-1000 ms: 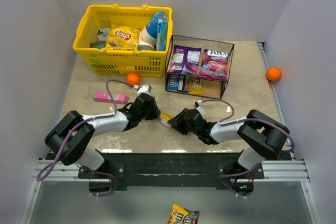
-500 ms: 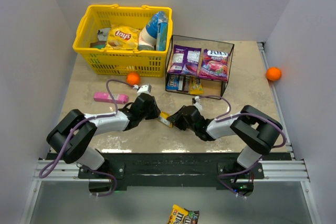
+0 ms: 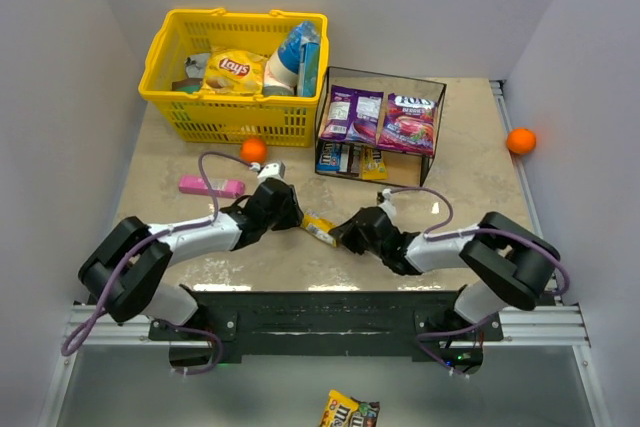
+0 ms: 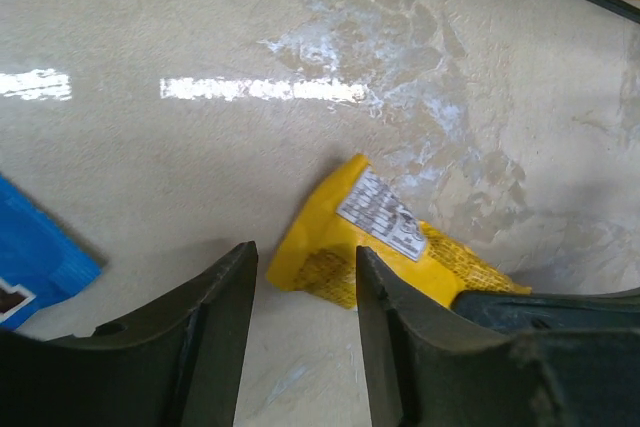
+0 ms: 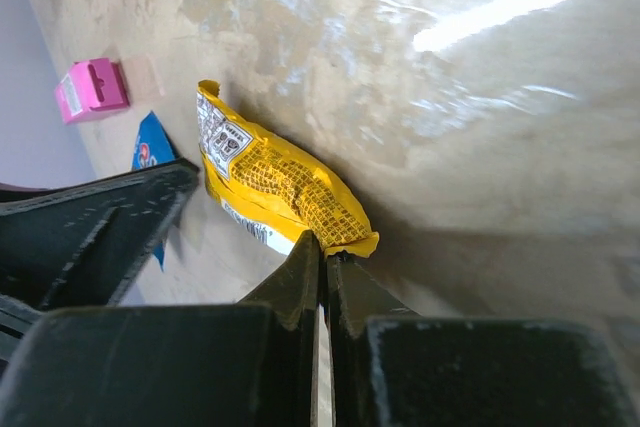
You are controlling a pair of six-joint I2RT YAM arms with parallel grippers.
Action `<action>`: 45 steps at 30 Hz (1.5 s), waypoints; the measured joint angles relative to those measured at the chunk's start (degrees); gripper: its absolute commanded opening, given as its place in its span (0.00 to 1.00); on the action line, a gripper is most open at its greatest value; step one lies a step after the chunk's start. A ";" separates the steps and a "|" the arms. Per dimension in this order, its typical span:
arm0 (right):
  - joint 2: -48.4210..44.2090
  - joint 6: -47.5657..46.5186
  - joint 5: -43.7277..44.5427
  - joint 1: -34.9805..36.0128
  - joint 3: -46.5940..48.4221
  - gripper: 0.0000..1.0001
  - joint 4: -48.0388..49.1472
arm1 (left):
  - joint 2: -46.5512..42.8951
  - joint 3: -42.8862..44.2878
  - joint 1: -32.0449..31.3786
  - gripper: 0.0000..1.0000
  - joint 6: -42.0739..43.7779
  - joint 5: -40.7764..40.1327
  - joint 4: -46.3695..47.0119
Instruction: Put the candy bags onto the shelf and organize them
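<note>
Tool, right (image 5: pixel 322 242): clamped on one end of the yellow candy packet (image 5: pixel 280 182).
Tool, left (image 4: pixel 305 257): stood wide beside its other end.
Packet: lay on the table (image 3: pixel 480 167).

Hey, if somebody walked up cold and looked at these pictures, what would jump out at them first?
Most likely the small yellow packet lying mid-table, with the right hand pinched shut on one end and the left hand open at the other. Behind that, the bright yellow basket at the far left and the two purple bags lying on top of the shelf beside it draw the eye.
</note>
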 measured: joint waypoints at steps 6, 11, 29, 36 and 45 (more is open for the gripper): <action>-14.08 -0.52 3.23 -3.52 -5.44 0.00 -8.15 | -7.30 3.23 0.00 0.70 1.11 -3.23 -7.72; -31.65 -2.64 8.57 -9.90 -6.49 0.00 -17.31 | -14.45 4.68 0.02 0.74 2.08 -4.85 -9.70; -34.88 -6.40 19.32 -23.56 -0.26 0.00 -28.76 | -18.91 4.94 0.02 0.75 3.34 -6.14 -15.43; -21.75 -1.77 22.69 -23.78 -0.33 0.00 -17.97 | -19.02 4.50 0.02 0.75 2.89 -4.17 -14.40; -12.98 4.74 27.78 -23.80 2.08 0.00 -12.81 | -20.17 3.39 0.02 0.75 2.64 -3.23 -14.23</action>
